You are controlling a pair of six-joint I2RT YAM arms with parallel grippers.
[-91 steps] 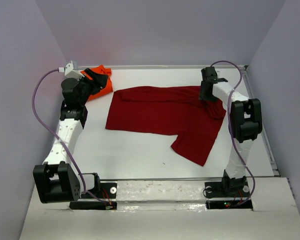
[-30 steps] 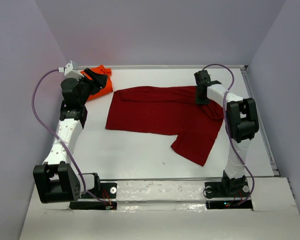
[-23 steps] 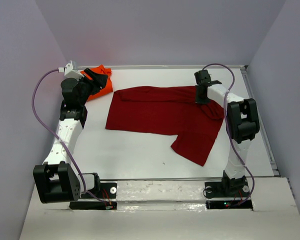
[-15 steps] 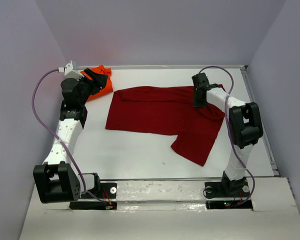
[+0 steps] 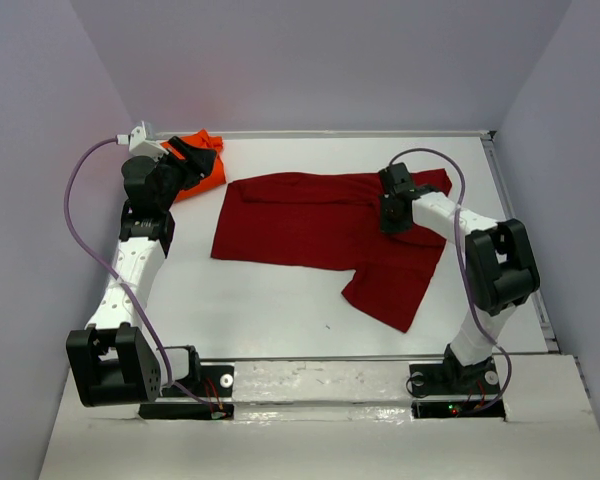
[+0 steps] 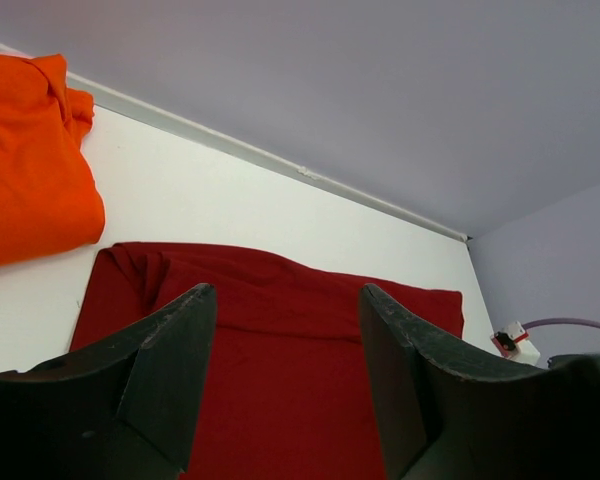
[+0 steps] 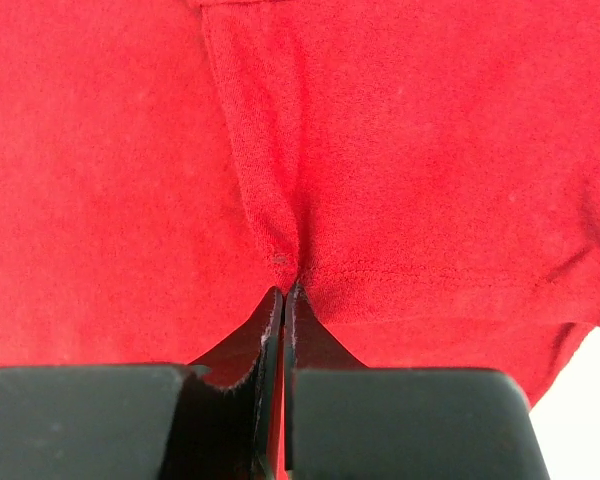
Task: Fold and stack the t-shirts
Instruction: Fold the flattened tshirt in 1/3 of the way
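red t-shirt [image 5: 300, 225]: spread mostly flat, centre of table [image 5: 280, 300], one part trailing toward near right. right gripper [image 7: 283, 292] clamped on puckered fold near its far right (fabric bunched at fingertips). orange t-shirt [image 5: 208, 165]: crumpled, far left corner. left gripper [image 6: 283, 300]: jaws apart, empty, raised near orange t-shirt.

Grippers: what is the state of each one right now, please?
Left gripper: open, holding nothing.
Right gripper: shut on the red t-shirt, pinching a fold of cloth.
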